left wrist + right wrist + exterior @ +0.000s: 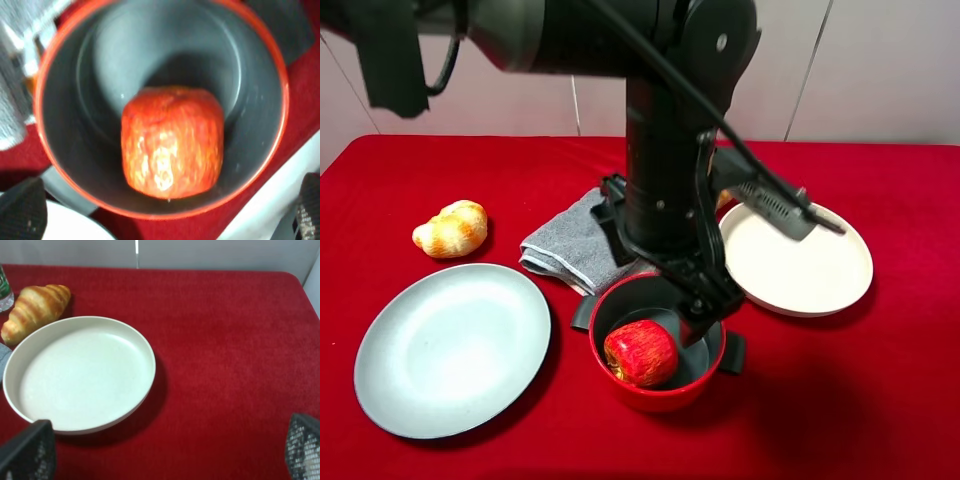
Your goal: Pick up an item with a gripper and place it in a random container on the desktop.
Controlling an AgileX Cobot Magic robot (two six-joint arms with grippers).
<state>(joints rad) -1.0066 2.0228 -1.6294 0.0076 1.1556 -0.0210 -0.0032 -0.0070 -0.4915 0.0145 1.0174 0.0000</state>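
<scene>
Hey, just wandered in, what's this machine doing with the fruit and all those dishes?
A two-armed robot is moving fruit into a container. The apple already sits inside the red pot, and the left end effector hangs just above it, open and holding nothing. The right end effector is open too, near the cream dish. A grey plate, a grey cloth and a croissant lie around on the red table.

Pale panelled wall, dark seams, soft light
</scene>
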